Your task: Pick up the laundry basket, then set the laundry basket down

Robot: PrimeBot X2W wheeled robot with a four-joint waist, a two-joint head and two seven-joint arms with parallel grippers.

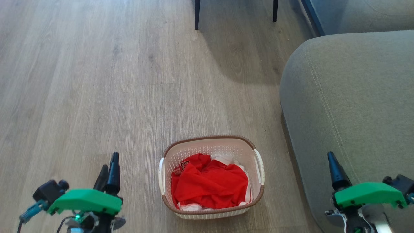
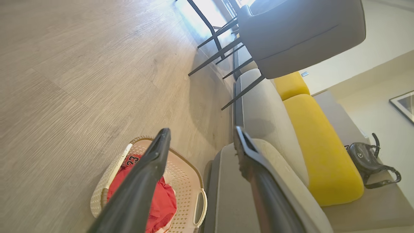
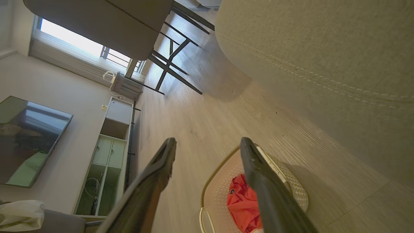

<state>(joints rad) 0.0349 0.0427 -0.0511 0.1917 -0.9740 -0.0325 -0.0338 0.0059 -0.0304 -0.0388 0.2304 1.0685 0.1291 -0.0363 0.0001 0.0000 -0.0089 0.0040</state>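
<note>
The laundry basket point(image 1: 210, 149), cream with perforated walls, a brown rim and white side handles, stands on the wooden floor near the bottom middle of the head view. A red garment point(image 1: 210, 186) lies inside it. My left gripper point(image 1: 109, 161) hovers left of the basket, apart from it, and my right gripper point(image 1: 333, 161) hovers to its right, over the sofa edge. In the left wrist view the left gripper point(image 2: 202, 131) is open and empty above the basket point(image 2: 187, 174). The right gripper point(image 3: 208, 140) is likewise open with nothing between its fingers, the basket point(image 3: 220, 184) below it.
A grey sofa point(image 1: 352, 106) rises close on the basket's right side. Dark chair legs point(image 1: 197, 14) stand at the far end. Yellow cushions point(image 2: 320, 145) and a dark bag point(image 2: 368, 158) lie on the sofa. A TV point(image 3: 29, 139) and a cabinet point(image 3: 110, 152) line the wall.
</note>
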